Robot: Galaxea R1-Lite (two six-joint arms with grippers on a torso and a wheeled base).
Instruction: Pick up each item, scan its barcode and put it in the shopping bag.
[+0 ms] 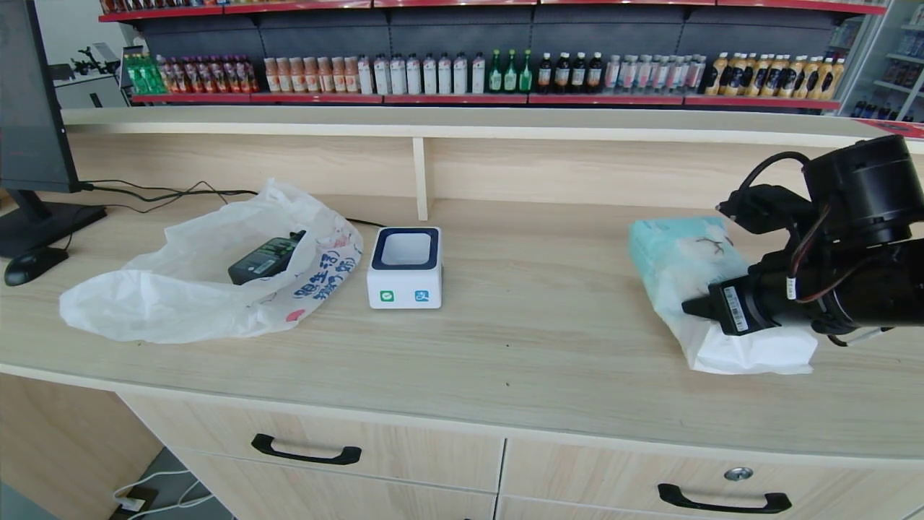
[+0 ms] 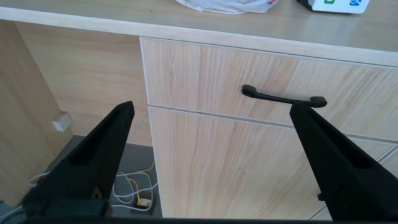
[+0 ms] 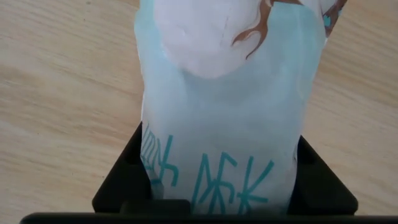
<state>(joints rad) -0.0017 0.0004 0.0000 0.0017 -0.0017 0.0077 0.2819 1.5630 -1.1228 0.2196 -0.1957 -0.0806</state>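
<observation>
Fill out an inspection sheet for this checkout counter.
Surface: light wooden counter, drawers below.
Job's things: tissue pack lying at the robot's right; white scanner mid-counter; white bag lying at the left, a dark item in its mouth.
Clutter: monitor and mouse at the far left.
Grippers: right gripper clamped on the tissue pack, which rests on the counter; left gripper open, low, facing a drawer front.
Cables: black cables behind the bag; white cable on the floor.
Surroundings: shelves of bottles behind.
</observation>
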